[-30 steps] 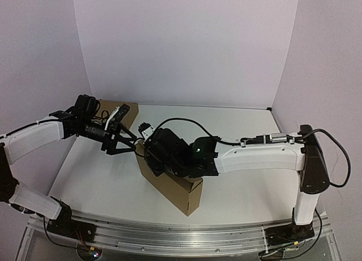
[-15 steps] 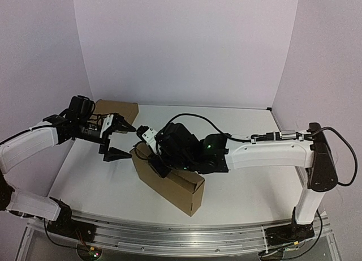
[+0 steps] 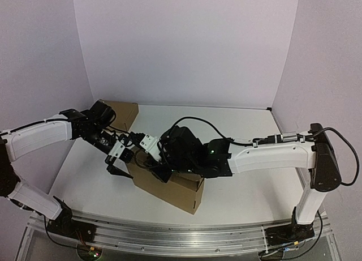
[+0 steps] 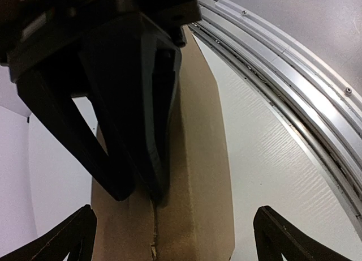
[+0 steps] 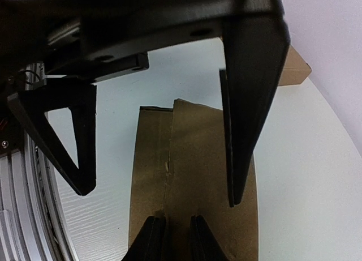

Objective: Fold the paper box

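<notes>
Left pincer [image 3: 123,155] now lower, astride paper box [image 3: 176,188], long axis far-left to near-right.

I have bare table [image 3: 249,128] to pass right of the paper box [image 3: 181,190]. At its left end the right gripper [image 5: 176,238] sits between the spread fingers of the left gripper [image 4: 172,238]. Another cardboard box [image 3: 125,111] fills the back-left corner.

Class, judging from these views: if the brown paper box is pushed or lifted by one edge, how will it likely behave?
The paper box probably feels light, since it looks like thin cardboard. An unsealed-looking seam runs along its top, so that face may flex or spring apart. Flat-sided on a smooth table, it should slide, not roll.
</notes>
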Robot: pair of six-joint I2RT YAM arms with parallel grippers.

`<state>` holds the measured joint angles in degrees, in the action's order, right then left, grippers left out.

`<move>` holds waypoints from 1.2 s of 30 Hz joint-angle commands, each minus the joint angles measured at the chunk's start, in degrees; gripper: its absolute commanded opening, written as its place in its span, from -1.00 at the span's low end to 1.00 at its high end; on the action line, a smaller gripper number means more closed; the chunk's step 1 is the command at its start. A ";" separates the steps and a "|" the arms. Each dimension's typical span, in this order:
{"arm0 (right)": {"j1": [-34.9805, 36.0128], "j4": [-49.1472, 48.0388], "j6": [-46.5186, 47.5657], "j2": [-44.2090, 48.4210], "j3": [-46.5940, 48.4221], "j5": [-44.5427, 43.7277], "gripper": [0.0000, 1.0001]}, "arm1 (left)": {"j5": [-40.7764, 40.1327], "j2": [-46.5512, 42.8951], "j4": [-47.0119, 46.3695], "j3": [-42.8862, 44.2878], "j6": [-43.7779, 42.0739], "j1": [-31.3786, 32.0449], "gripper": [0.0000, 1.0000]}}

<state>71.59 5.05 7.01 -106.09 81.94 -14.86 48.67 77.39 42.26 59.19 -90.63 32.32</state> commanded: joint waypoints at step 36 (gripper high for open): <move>-8.38 50.38 -75.89 23.29 -3.34 -3.25 0.44 | -11.02 -1.32 -8.97 -9.74 5.88 3.16 -0.68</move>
<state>62.76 32.43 -37.30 -84.28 76.88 -16.59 43.56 75.20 28.30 53.46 -89.51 35.00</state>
